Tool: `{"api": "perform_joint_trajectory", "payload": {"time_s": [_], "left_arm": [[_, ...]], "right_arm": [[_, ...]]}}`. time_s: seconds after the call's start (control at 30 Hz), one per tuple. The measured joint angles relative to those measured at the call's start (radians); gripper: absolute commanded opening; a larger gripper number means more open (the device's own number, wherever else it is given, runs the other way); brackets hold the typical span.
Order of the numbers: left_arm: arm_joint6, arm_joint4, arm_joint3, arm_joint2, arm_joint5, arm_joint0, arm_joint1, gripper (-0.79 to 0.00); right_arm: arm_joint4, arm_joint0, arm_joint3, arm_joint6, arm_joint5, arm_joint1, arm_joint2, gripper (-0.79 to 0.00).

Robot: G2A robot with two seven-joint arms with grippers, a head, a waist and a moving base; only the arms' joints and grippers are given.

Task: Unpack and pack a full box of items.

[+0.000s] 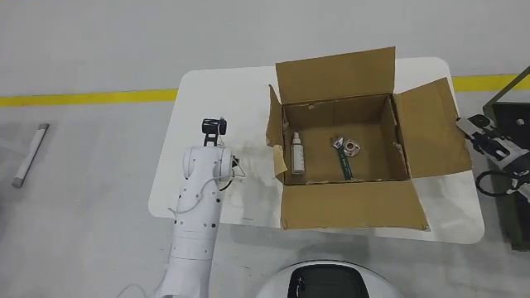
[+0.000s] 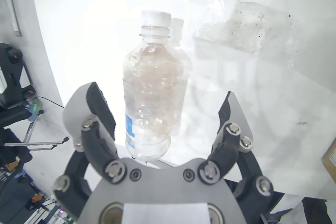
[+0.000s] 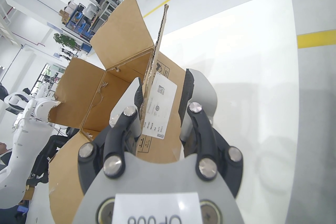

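- Left gripper (image 2: 160, 89): fingers (image 2: 101, 107) released and spread wide, one on either side of the water bottle (image 2: 153, 72); neither pad is seen to touch it, though it sits nearer one pad than the other
- Bottle lies on its side, cap on, on the table (image 2: 262, 109), out of the box (image 1: 339, 203) and off its left side. Judgement: it is one of the unpacked items, lying where the jaws can take it round the body
- Clear plastic bag (image 2: 244, 25) lies flat on the table beyond the bottle, also outside the box, apart from the bottle
- Right gripper (image 3: 164, 78): fingers part-way apart, not clamped. The raw edge of the right-hand flap (image 3: 157, 46) runs in beside one pad; cannot tell if it touches
- Judgement: the right gripper sits at the flap to steady the box, or keep the flap back, while the other arm works
- Inside the box, on its floor: spray bottle (image 1: 297, 154) lying along the left wall, green tool (image 1: 342, 161) and a small metal ring (image 1: 354, 145) near the middle, the ring touching or just beside the tool's far end
- All four flaps are folded outward, so the opening is free from above
- Stage, as judged: box only part filled or part emptied; which direction cannot be told from here
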Motion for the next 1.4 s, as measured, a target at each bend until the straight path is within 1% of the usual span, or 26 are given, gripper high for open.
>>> {"api": "perform_joint_trajectory", "payload": {"time_s": [0.1, 0.17, 0.2, 0.23, 0.37, 0.4, 0.43, 0.47, 0.5, 0.53, 0.67, 0.73, 0.8, 0.87, 1.07, 1.2, 1.4], "left_arm": [[-0.020, -0.014, -0.084, -0.010, -0.006, 0.004, 0.002, 0.000], [-0.042, -0.025, -0.175, -0.017, -0.024, 0.012, 0.003, 0.000], [-0.051, -0.033, -0.221, -0.021, -0.032, 0.017, 0.004, 0.000], [-0.064, -0.045, -0.284, -0.026, -0.043, 0.023, 0.005, 0.000], [-0.064, -0.102, -0.490, -0.036, -0.083, 0.027, 0.007, 0.000], [-0.058, -0.124, -0.532, -0.039, -0.090, 0.024, 0.007, -0.139], [-0.049, -0.149, -0.579, -0.041, -0.098, 0.017, 0.007, -0.425], [-0.043, -0.168, -0.609, -0.041, -0.104, 0.010, 0.007, -0.489], [-0.036, -0.189, -0.636, -0.039, -0.109, 0.002, 0.006, -0.625], [-0.029, -0.218, -0.667, -0.035, -0.116, -0.008, 0.006, -0.785], [-0.008, -0.356, -0.740, -0.008, -0.150, -0.031, 0.002, -0.785], [-0.010, -0.423, -0.755, 0.017, -0.180, -0.038, 0.002, -0.785], [-0.006, -0.459, -0.760, 0.047, -0.207, -0.039, 0.002, -0.785], [-0.005, -0.476, -0.751, 0.072, -0.220, -0.032, 0.003, -0.785], [0.008, -0.454, -0.686, 0.157, -0.241, -0.005, 0.006, -0.785], [0.001, -0.442, -0.656, 0.177, -0.253, -0.005, 0.009, -0.785], [0.000, -0.410, -0.603, 0.183, -0.254, -0.007, 0.016, -0.785]], "right_arm": [[0.015, -0.003, -0.012, -0.020, -0.006, 0.000, 0.023, -0.508], [0.025, -0.006, -0.022, -0.037, -0.013, 0.000, 0.046, -0.536], [0.029, -0.006, -0.028, -0.047, -0.016, -0.001, 0.056, -0.640], [0.033, -0.007, -0.037, -0.060, -0.022, -0.001, 0.069, -0.785], [0.035, -0.016, -0.092, -0.097, -0.060, -0.003, 0.092, -0.785], [0.031, -0.019, -0.107, -0.105, -0.071, -0.003, 0.093, -0.785], [0.019, -0.024, -0.127, -0.114, -0.087, -0.004, 0.093, -0.785], [0.008, -0.028, -0.142, -0.120, -0.096, -0.005, 0.091, -0.785], [-0.006, -0.034, -0.157, -0.126, -0.102, -0.006, 0.086, -0.785], [-0.027, -0.041, -0.175, -0.134, -0.108, -0.007, 0.078, -0.785], [-0.113, -0.051, -0.203, -0.150, -0.116, -0.010, 0.031, -0.785], [-0.175, -0.053, -0.204, -0.162, -0.112, -0.012, 0.001, -0.785], [-0.202, -0.055, -0.196, -0.175, -0.108, -0.014, -0.027, -0.785], [-0.215, -0.055, -0.185, -0.178, -0.107, -0.016, -0.044, -0.785], [-0.239, -0.047, -0.152, -0.171, -0.100, -0.017, -0.066, -0.785], [-0.244, -0.042, -0.139, -0.169, -0.096, -0.018, -0.071, -0.785], [-0.249, -0.035, -0.121, -0.165, -0.095, -0.019, -0.081, -0.785]]}}
